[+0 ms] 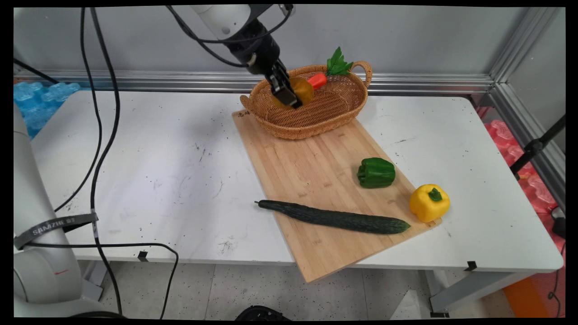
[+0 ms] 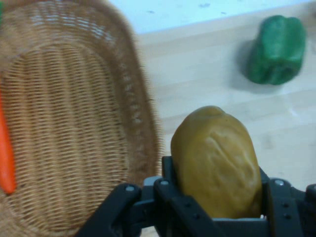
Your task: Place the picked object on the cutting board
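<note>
My gripper [image 1: 289, 95] is shut on a yellow-brown potato [image 1: 304, 90], held in the air over the left part of a wicker basket [image 1: 316, 119]. In the hand view the potato [image 2: 217, 158] sits between the fingers of the gripper [image 2: 217, 200], just past the rim of the basket [image 2: 74, 123], over the cutting board [image 2: 197, 74]. An orange carrot [image 1: 317, 80] with green leaves lies at the basket's far side, and the carrot [image 2: 6, 153] shows at the hand view's left edge.
The basket stands on the far end of a wooden cutting board [image 1: 311, 180]. On the board lie a green pepper [image 1: 376, 172] [image 2: 276, 49] and a long cucumber [image 1: 336, 217]. A yellow pepper [image 1: 429, 202] sits at its right edge. Black cables [image 1: 97, 149] hang at the left.
</note>
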